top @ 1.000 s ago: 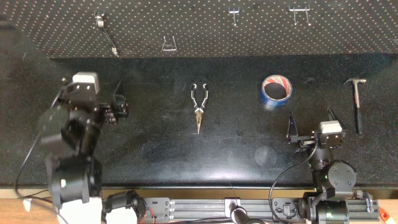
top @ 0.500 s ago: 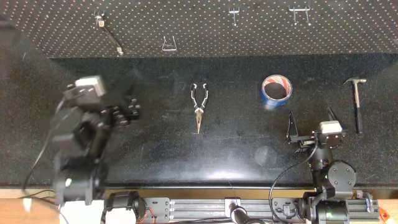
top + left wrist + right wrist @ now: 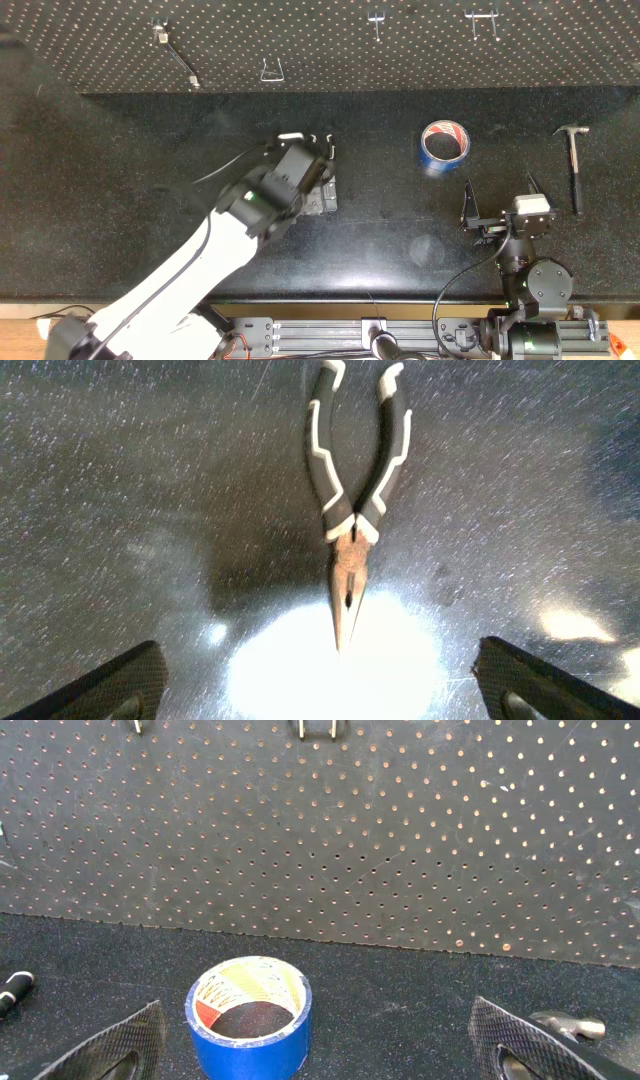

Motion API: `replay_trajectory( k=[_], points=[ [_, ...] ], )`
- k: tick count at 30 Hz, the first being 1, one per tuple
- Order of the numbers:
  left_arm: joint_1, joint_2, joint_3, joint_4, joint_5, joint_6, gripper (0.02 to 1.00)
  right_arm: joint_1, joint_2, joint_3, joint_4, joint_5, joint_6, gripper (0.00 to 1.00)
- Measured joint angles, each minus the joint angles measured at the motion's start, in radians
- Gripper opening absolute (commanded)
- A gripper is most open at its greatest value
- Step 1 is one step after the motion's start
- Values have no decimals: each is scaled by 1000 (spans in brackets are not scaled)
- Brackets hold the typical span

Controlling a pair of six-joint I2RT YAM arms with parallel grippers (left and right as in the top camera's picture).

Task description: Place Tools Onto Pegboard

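Swung across from the left, the left gripper hangs wide open and empty over the pliers.

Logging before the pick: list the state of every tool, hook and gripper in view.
Pliers: flat on the table, handles apart, not gripped.
Tape roll: on the table, hole up, not gripped.
Hammer: flat on the table, not gripped.
Left gripper: open, over the pliers.
Right gripper: open, holding nothing.
Pegboard hooks: a tool hanging on the upper-left one, the others empty.
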Motion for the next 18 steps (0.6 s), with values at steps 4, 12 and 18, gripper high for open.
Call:
replay_trajectory(
  k=[4,12,18],
  points=[
    [0,181,127,-13,3,64,996,0,0,0,0,0,0,980],
    [55,361,198,59,-9,183,996,0,0,0,0,0,0,980],
    [90,418,200,138,-4,205,996,0,0,0,0,0,0,980]
  ],
)
